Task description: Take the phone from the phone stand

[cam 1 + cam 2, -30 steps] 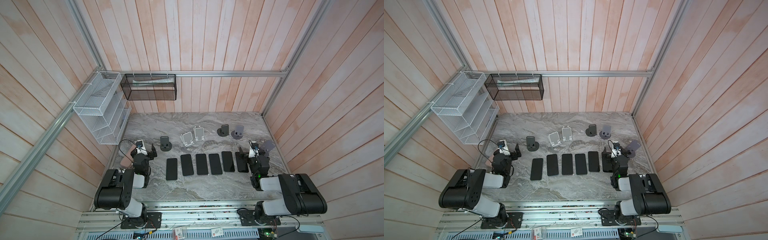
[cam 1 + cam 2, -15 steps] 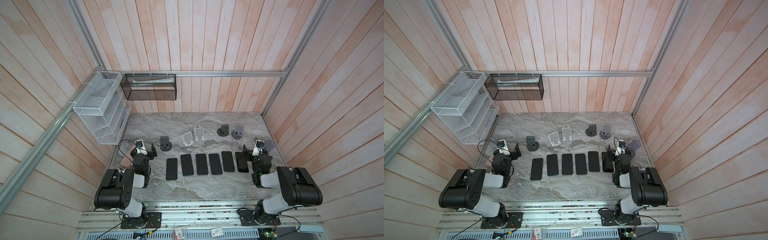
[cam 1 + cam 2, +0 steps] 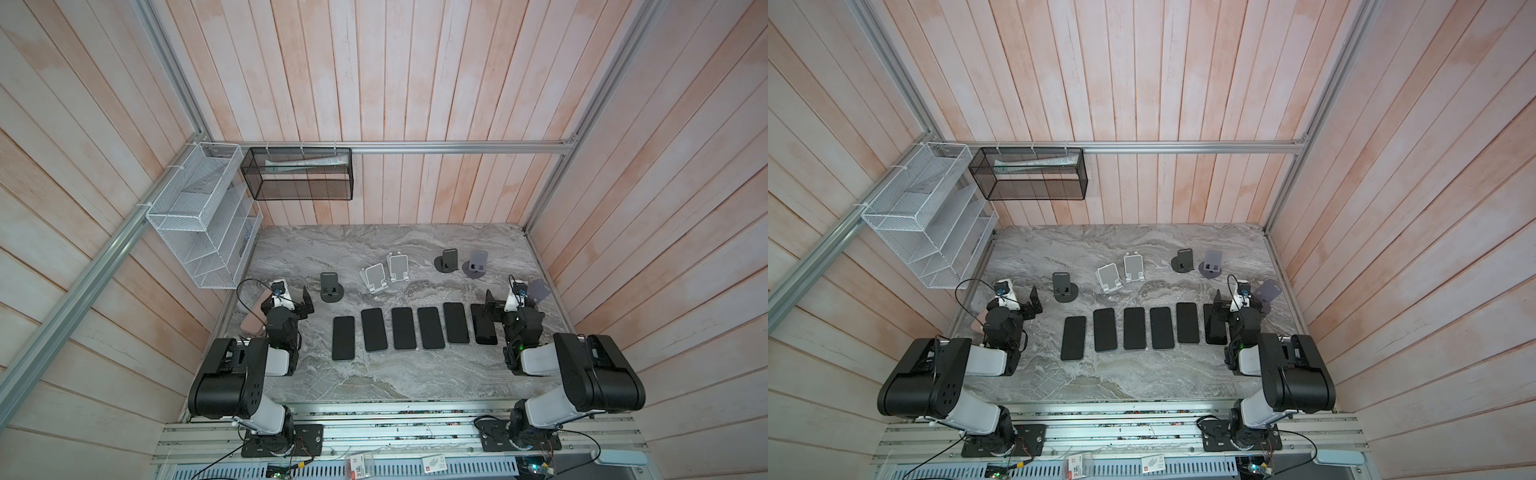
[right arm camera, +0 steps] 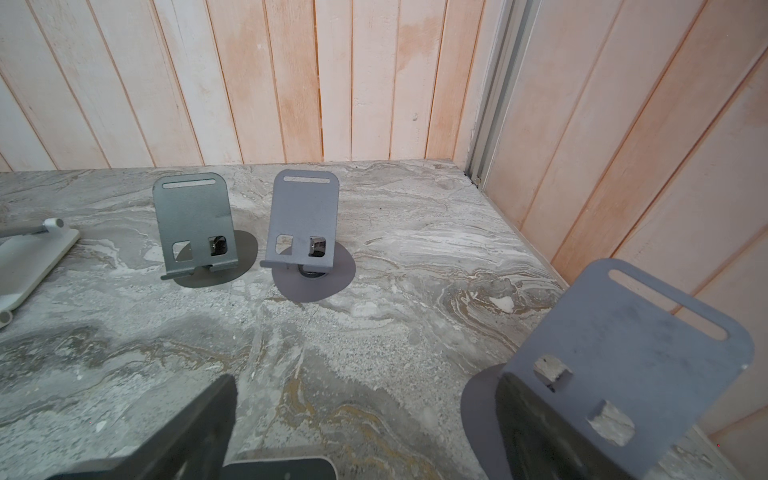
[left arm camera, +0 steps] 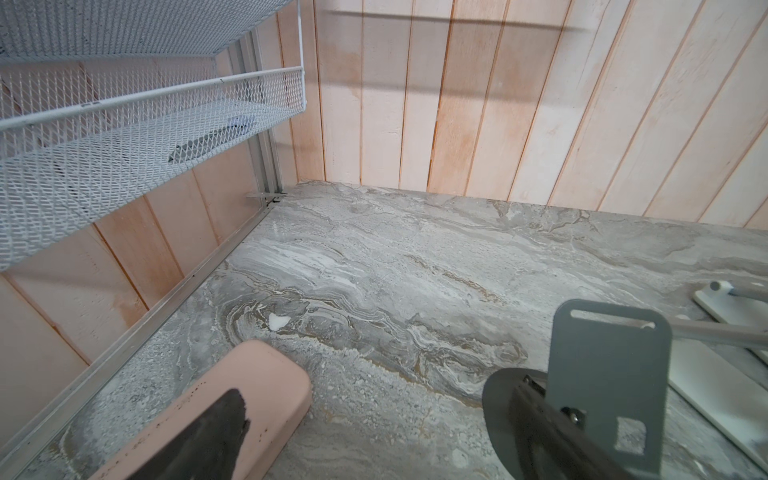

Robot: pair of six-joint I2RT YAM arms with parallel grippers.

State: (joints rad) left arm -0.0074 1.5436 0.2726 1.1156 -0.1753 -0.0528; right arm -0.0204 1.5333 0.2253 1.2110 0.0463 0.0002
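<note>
A phone (image 3: 485, 332) lies flat on the table (image 3: 374, 374), at the right end of a row with five other phones (image 3: 404, 328). The right gripper (image 4: 370, 390) hangs over its far end, fingers wide apart and gripping nothing. The stand (image 4: 623, 374) just beside that gripper is bare, as are the dark stand (image 4: 193, 224) and grey stand (image 4: 303, 220) near the back wall. The left gripper (image 5: 380, 395), fingers likewise spread and empty, hovers by a pink object (image 5: 249, 399) at the table's left edge. The removal looks done; seemingly all that is left is for the arm to draw clear.
</note>
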